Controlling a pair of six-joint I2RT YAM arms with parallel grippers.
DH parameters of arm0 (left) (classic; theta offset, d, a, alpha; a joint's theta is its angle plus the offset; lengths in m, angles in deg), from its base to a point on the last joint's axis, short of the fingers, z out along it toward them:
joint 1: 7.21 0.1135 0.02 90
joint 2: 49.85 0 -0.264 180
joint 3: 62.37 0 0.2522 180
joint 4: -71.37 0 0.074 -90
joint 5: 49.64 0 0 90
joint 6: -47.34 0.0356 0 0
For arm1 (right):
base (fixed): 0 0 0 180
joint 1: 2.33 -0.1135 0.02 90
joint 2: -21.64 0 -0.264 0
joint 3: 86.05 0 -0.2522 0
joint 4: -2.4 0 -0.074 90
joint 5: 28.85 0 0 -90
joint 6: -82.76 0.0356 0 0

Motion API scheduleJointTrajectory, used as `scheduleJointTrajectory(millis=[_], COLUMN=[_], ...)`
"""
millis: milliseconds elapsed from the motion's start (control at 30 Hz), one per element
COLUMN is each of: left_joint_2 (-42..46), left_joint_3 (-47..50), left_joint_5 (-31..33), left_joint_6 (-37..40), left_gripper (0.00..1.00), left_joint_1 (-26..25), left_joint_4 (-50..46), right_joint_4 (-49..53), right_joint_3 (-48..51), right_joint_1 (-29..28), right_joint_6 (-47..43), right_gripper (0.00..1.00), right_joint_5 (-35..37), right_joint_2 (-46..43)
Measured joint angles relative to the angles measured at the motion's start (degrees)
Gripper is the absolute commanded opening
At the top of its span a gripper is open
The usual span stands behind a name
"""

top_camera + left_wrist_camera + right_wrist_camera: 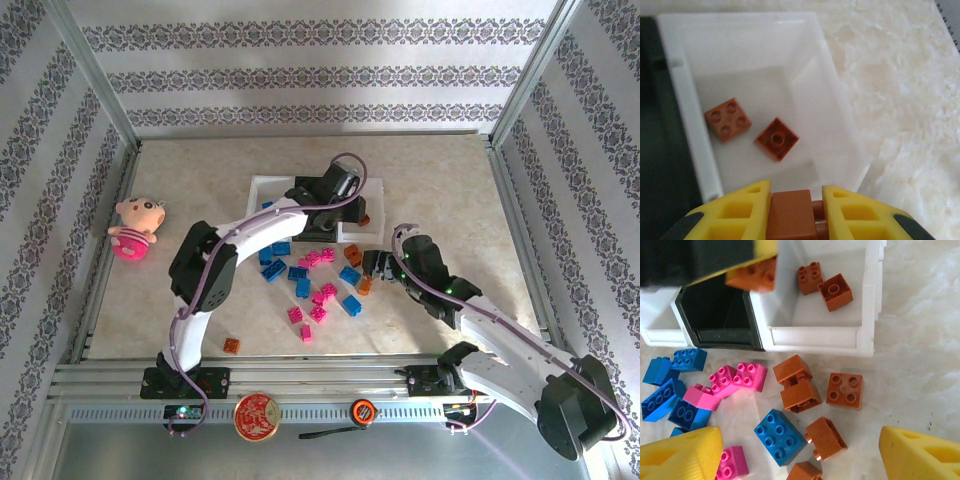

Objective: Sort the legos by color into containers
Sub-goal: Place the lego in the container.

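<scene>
My left gripper (796, 196) is shut on an orange lego (792, 215) and hangs over the right white container (835, 100). Two orange legos (727, 119) (776, 138) lie inside that tray. The black container (652, 150) borders it on the left. My right gripper (800, 442) stands open above the loose pile, with nothing between its yellow fingers (685, 455). Under it lie several orange legos (800, 395), a blue one (780, 436) and pink ones (745, 376). In the top view the pile (315, 285) spreads in front of the trays, and the right gripper (372, 265) is at its right edge.
A pink plush doll (133, 228) lies at the far left. One stray orange brick (231, 345) sits near the front edge. The left white tray (262, 186) is partly covered by the left arm. Metal frame posts border the table.
</scene>
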Motion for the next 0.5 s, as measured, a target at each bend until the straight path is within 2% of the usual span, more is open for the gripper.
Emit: scheduleJointTrajectory(millis=[100,233,500], left_joint_2=[-4.17,-7.96,-6.88], left_joint_3=[-5.33,-10.73,-11.98], left_joint_5=[-1.16,-2.19,-4.59], left_joint_6=[0.0,-0.42,-1.33], left_gripper=[0.25,0.53,0.83], left_joint_1=[0.59,1.33,1.7], left_joint_4=[-0.31,-1.4,-1.97], right_joint_4=[1.03,1.68,2.69], right_joint_3=[0.76,1.92,3.78], right_joint_1=[-0.02,-0.63,-8.33], right_joint_6=[0.13,0.42,1.46], right_gripper=[0.81,0.79,0.77], right_joint_5=[-1.14,-3.69,-7.61], right_joint_2=[-1.42,-1.64,2.38])
